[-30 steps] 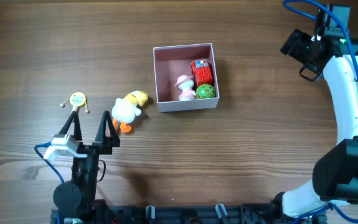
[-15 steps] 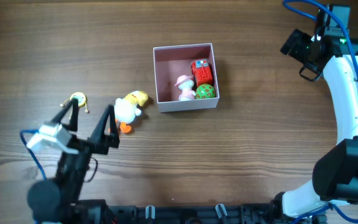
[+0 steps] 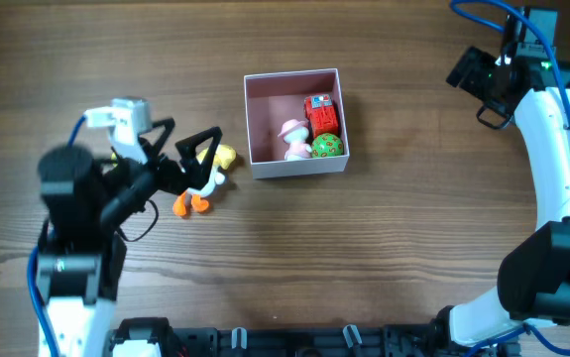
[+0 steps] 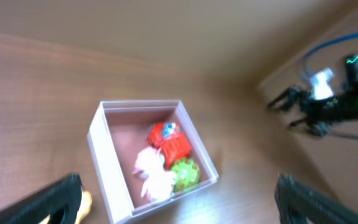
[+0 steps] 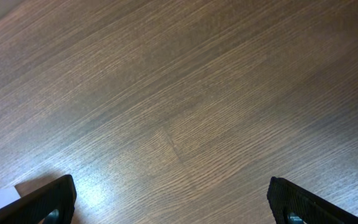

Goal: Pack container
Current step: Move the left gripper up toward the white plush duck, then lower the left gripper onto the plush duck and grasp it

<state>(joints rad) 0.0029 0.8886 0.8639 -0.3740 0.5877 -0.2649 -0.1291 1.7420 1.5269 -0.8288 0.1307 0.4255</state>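
1. Fingers of the left arm are spread wide and empty, poised over the duck toy, which lies on the bench just left of the container. Fingers of the right arm are likewise spread and empty, held at the far right over bare wood.
2. The container is set mid-bench toward the far side. A red toy, a pink-hatted figure and a green ball are crowded into its right half; the left part of its pink floor is uncovered.
3. The duck could be missed or clipped. Much of its body is hidden beneath the arm from overhead, and the left wrist view is blurred, so alignment cannot be confirmed. By an off-centre descent it could be nudged away, or only its orange feet pinched.
4. A rounded body could be squeezed out of a shallow grip and dropped short of the box.
5. The thin left wall could be struck if the duck is carried low; so light a box would likely be shoved or tipped.
6. If release is made too far right, the duck would be landed on the three toys and could roll over the rim.
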